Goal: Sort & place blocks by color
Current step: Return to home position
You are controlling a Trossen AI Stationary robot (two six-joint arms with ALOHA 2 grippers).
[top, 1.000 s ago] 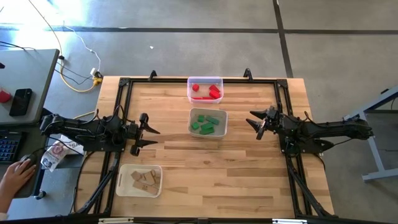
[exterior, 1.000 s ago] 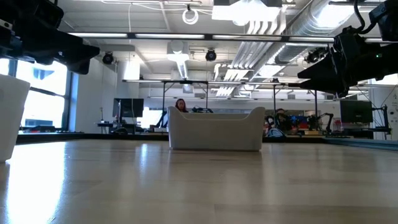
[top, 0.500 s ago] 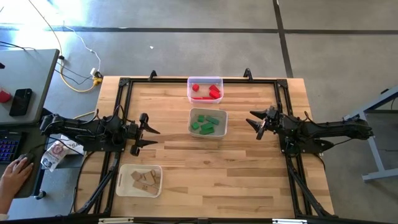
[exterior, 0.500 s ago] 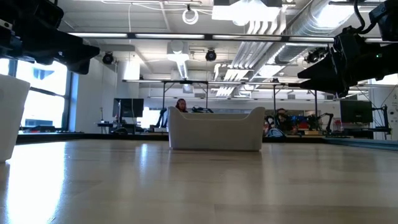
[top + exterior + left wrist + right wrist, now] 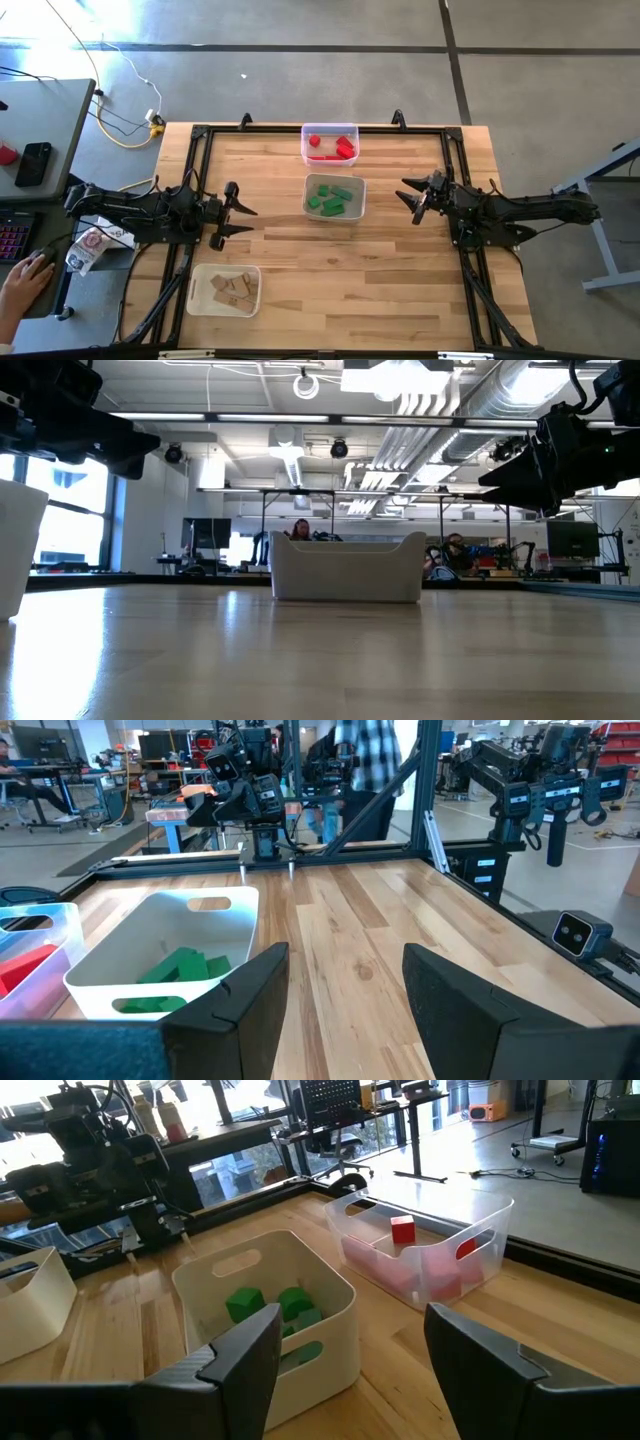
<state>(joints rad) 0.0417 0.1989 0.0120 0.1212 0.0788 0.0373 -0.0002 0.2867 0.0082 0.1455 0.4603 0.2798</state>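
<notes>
I log 1 wood table (image 5: 400, 270), 3 bins on it; clear bin (image 5: 330, 126) far edge; white bin (image 5: 335, 177) ctr; 2nd white bin (image 5: 196, 290) near-left.

Grey concrete floor (image 5: 300, 70) w/ desk (image 5: 50, 110) at left; ceiling ducts (image 5: 470, 390) + bright windows (image 5: 75, 530) behind.

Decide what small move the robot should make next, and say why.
Probably no more picking: just settle both arms into rest. The red blocks lie in the clear bin, the green blocks in the middle white bin, the wood blocks in the near white bin; none shows outside them. The left gripper and right gripper are open and empty, at either side.
</notes>
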